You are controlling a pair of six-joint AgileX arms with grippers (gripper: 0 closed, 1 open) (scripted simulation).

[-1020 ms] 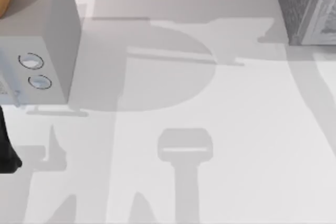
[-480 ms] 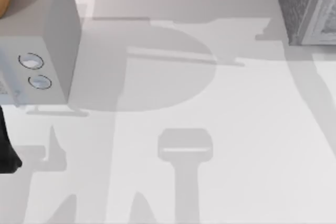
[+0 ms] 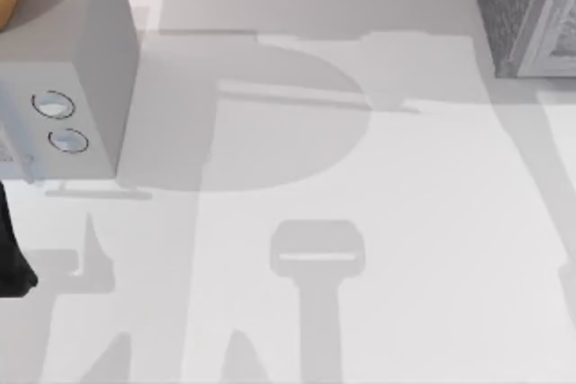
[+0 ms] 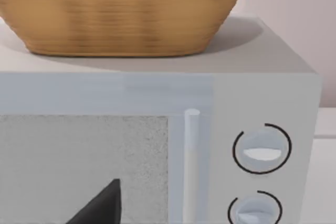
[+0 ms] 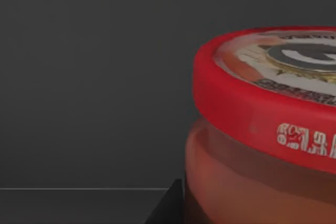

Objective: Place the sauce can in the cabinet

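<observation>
Up close in right wrist view: sauce can (image 5: 262,129) against dark grey interior | cabinet (image 3: 526,11) at table's (image 3: 405,222) far right corner | gripper states: cannot tell

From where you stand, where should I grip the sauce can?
Judging by the right wrist view: the sauce can stands upright, with a red rim overhanging a rounder body. I'd come from the side and close on the body under that rim.
</observation>
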